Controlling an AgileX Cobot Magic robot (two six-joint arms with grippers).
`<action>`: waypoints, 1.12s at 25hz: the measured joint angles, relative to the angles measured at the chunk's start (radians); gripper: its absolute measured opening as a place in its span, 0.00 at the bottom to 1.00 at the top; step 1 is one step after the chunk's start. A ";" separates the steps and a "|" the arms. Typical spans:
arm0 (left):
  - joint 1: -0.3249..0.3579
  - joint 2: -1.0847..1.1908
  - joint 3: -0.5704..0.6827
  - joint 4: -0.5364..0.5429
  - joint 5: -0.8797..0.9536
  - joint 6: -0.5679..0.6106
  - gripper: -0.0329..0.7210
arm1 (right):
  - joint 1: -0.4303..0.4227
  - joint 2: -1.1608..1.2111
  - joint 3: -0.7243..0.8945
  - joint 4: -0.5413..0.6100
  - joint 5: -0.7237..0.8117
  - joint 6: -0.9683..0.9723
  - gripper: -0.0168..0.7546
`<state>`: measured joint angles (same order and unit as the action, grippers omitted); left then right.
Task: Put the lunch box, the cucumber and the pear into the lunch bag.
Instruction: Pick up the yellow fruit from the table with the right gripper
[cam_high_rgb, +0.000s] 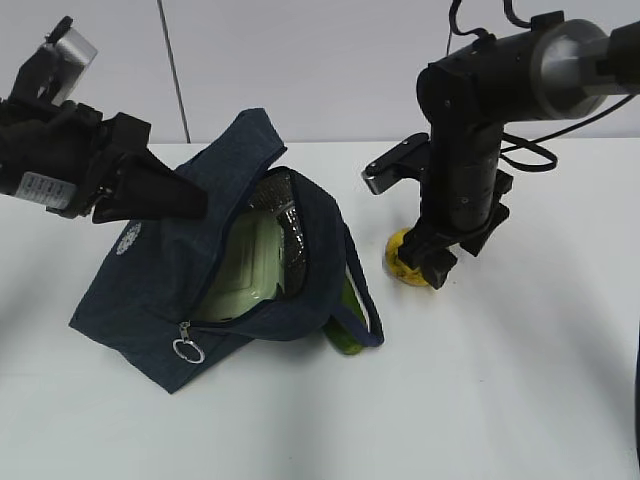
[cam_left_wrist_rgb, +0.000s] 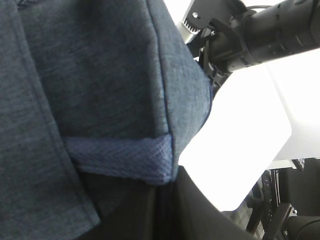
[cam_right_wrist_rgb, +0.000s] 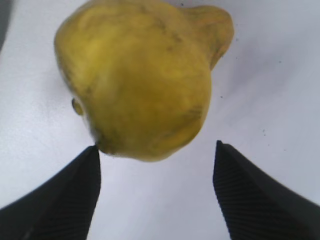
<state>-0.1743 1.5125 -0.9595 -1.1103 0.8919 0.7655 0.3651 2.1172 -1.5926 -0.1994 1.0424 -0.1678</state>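
So from my seat I count one lunch bag (cam_high_rgb: 160, 280), one lunch box (cam_high_rgb: 248, 265), one cucumber (cam_high_rgb: 345, 325) and one pear (cam_right_wrist_rgb: 137, 80), plus my two arms. The navy bag lies slumped on the white tabletop (cam_high_rgb: 500, 400), left of centre, mouth unzipped and gaping. The sage-green lunch box sits inside it against the foil lining. The cucumber pokes out on the bag's right side, but I can't tell if it's inside or under it. My left pincer (cam_high_rgb: 185, 195) is clenched on the bag's upper flap, holding it up. The pear rests on the tabletop just right of the bag, and my right pincer (cam_right_wrist_rgb: 157, 165) is released, with one finger (cam_right_wrist_rgb: 70, 200) touching the pear's edge.
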 joint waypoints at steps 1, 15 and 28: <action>0.000 0.000 0.000 0.000 0.000 0.000 0.05 | 0.000 0.000 0.000 0.005 0.002 0.002 0.73; 0.000 0.000 0.000 0.000 0.000 0.000 0.05 | 0.000 -0.008 -0.013 0.228 0.013 0.079 0.73; 0.000 0.000 0.000 0.000 0.000 0.000 0.05 | 0.000 -0.074 -0.137 0.230 -0.005 0.100 0.73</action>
<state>-0.1743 1.5125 -0.9595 -1.1103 0.8919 0.7655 0.3648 2.0433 -1.7293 0.0310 1.0371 -0.0674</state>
